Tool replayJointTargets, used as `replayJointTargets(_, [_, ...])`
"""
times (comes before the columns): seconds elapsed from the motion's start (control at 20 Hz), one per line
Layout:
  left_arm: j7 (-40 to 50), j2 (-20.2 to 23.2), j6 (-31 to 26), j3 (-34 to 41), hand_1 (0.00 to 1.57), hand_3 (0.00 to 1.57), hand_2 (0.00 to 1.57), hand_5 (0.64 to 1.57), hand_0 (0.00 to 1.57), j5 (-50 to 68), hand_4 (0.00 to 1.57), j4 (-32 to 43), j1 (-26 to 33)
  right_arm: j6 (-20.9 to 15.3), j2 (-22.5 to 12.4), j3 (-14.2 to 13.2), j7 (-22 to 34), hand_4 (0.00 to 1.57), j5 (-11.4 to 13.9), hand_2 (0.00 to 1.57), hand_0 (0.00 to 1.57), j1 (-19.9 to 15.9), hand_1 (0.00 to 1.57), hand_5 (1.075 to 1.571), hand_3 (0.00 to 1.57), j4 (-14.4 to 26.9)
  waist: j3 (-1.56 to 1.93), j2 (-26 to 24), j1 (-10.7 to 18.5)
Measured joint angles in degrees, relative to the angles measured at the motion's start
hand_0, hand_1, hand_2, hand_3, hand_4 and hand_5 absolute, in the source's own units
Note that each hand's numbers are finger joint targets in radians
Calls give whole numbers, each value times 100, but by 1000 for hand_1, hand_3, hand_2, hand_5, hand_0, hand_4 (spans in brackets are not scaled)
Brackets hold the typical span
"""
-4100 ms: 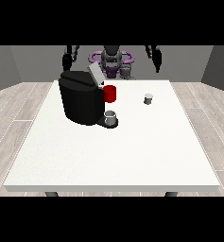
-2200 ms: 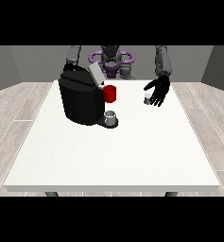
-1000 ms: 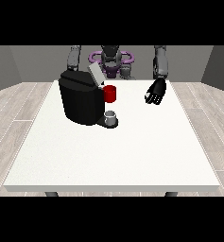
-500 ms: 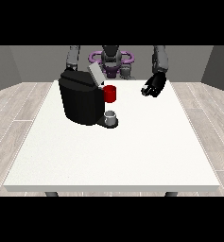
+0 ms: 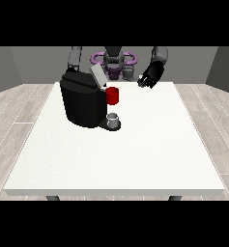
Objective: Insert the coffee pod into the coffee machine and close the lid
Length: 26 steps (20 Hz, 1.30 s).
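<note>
The coffee pod cannot be made out on the table point(image 5: 135, 154); it is judged to be enclosed in the hand at the view's right point(image 5: 150, 77), which is raised above the far edge of the table, to the right of the coffee machine point(image 5: 83, 102) and apart from it; the fingers of this hand are curled inward, but whether they are closed on the pod is not shown, so it cannot be told. The machine is set on the left half of the table; its lid point(image 5: 97, 75) is tilted up and open at the top; a red part point(image 5: 113, 95) is seen on its front, and a small grey cup point(image 5: 114, 118) is placed below that on the drip base. The hand at the view's left is hidden behind the machine; only its arm point(image 5: 75, 57) is seen, so nothing can be said of its fingers.

Several risks are judged from here; the pod could be released beside the opening if the hand is not brought squarely over it; the raised lid could be struck by the approaching hand and knocked shut before insertion; the pod could be seated crooked, so that the lid is kept from closing fully; the cup could be displaced if the machine is pushed.
</note>
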Motion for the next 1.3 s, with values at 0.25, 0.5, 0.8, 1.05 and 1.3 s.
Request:
replayJointTargets(0.25, [333, -14, -285, 162, 1340, 1351, 1372, 1571, 1340, 37, 562, -15, -550, 66, 80, 70, 10, 0, -22, 0, 0, -123, 0, 1571, 0, -107, 0, 59, -218])
replayJointTargets(0.5, [635, -69, -530, 436, 1221, 1292, 1266, 1571, 1221, 223, 509, -2, -1097, 112, 117, 136, 21, 0, -103, 0, 0, -240, 0, 1571, 0, -240, 0, 75, -396])
replayJointTargets(0.8, [947, 176, -646, 886, 1216, 1256, 1265, 1571, 1216, 416, 470, 224, -1809, 166, 82, 193, 105, 0, -83, 0, 0, -460, 0, 1571, 0, -615, 0, 346, -807])
replayJointTargets(1.05, [1032, 364, -667, 968, 1247, 1249, 1299, 1571, 1247, 372, 479, 320, -2254, 194, -48, 98, 119, 0, -87, 0, 0, -667, 0, 1571, 0, -744, 0, 679, -972])
replayJointTargets(1.3, [977, 537, -676, 1072, 1290, 1261, 1319, 1571, 1290, 376, 478, 482, -2536, 173, -67, 36, 256, 0, -119, 0, 0, -878, 0, 1571, 0, -938, -1, 930, -1109])
